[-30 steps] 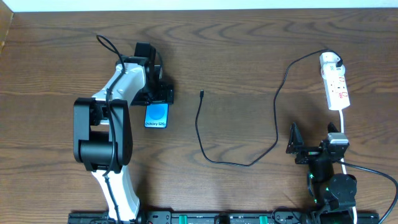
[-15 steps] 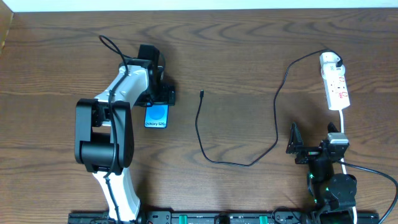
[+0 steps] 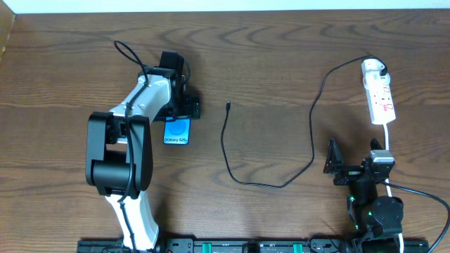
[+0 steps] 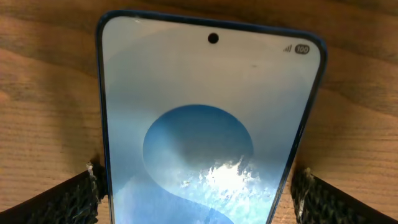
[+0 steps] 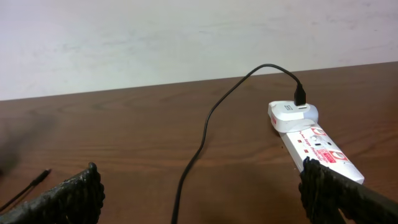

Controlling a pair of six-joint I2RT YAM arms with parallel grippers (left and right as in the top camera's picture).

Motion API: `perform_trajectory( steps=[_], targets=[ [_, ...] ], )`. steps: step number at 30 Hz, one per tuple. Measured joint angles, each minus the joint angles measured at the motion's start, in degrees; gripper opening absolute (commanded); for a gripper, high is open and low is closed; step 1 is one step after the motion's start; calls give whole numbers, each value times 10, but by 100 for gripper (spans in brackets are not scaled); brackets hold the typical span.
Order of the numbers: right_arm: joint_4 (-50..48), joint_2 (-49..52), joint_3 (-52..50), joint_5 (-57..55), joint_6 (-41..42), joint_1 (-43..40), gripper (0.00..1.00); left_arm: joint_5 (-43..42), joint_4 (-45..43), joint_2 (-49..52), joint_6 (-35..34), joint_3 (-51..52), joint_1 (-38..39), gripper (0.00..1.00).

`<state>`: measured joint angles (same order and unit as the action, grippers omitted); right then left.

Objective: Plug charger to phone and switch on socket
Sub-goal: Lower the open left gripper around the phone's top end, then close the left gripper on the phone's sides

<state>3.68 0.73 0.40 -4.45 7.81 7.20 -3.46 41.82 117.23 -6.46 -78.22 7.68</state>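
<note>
Item 1, phone (image 3: 177, 131): lying flat on the desk (image 3: 70, 70), screen up and glowing blue. Your overhead view is showing only its nearer half, since your left claw (image 3: 180, 111) is covering the rest. The left wrist view is giving you the screen close up, with the camera hole and status icons.

Item 2, left claw: standing wide open, one finger (image 4: 71, 199) on either side of the phone, clamping nothing. You cannot tell whether the pads are touching its edges.

Item 3, charger (image 5: 203, 140): its connector tip (image 3: 228, 105) is lying just right of the phone and apart from it.

Item 4, socket (image 3: 380, 95): lying far right of the phone. Both the right wrist and overhead views are showing you the plug head (image 5: 292, 115) sitting in its far end.

Item 5, right claw (image 5: 202, 202): hanging wide open and empty, well right of the phone.
</note>
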Motion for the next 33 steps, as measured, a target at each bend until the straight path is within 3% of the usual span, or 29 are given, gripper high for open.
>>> perform_trajectory(
  steps=[33],
  targets=[
    [0,0,0,0,0,0,99,0,8,-8,-8,13,3,97]
  ],
)
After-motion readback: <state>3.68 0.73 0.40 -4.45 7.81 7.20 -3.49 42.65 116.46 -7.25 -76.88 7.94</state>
